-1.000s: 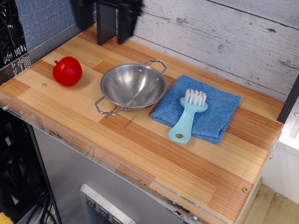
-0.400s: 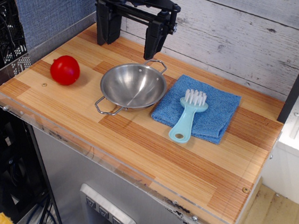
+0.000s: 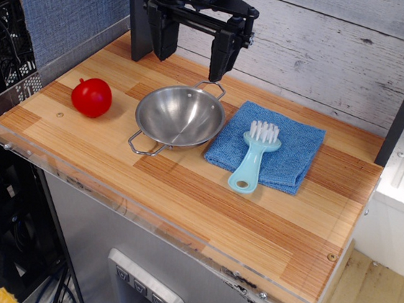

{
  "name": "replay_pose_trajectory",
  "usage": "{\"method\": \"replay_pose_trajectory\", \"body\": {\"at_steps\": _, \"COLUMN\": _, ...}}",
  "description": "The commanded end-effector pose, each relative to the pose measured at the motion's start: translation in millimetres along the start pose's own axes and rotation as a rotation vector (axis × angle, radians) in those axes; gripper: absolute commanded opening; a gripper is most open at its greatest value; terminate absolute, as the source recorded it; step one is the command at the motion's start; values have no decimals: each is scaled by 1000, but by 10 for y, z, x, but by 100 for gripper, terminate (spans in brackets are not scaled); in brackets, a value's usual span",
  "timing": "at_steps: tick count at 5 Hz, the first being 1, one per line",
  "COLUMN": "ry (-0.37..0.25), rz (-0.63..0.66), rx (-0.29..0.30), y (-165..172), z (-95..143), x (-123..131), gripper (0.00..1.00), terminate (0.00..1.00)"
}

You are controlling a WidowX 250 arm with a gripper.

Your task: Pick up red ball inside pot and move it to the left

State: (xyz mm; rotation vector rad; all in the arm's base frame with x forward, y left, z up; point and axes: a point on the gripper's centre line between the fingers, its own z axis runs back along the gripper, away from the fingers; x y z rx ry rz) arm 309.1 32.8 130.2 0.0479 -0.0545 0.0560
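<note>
Your ball (image 3: 91, 97) sits free on the desk (image 3: 183, 193), left of the pot (image 3: 180, 117); the gripper (image 3: 192, 55), jaws spread and empty, could nudge it rolling.

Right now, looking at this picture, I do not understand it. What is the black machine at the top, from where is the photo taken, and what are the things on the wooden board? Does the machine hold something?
The black machine is the end of a robot arm; its gripper is a claw with two fingers, which stand apart and hold nothing. There is only one picture, taken by a camera looking down at the wooden table from the front at an angle. On the table lies the red ball at the left, resting on the wood and not inside anything. Beside it stands the pot, a shiny steel bowl with two wire handles; it looks empty. To the right lies a blue cloth, and on it a light blue brush with white bristles.
</note>
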Motion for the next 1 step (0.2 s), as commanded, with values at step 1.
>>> {"method": "replay_pose_trajectory", "body": {"at_steps": 1, "ry": 6, "rz": -37, "rx": -61, "y": -19, "z": 145, "x": 11, "gripper": 100, "terminate": 100}}
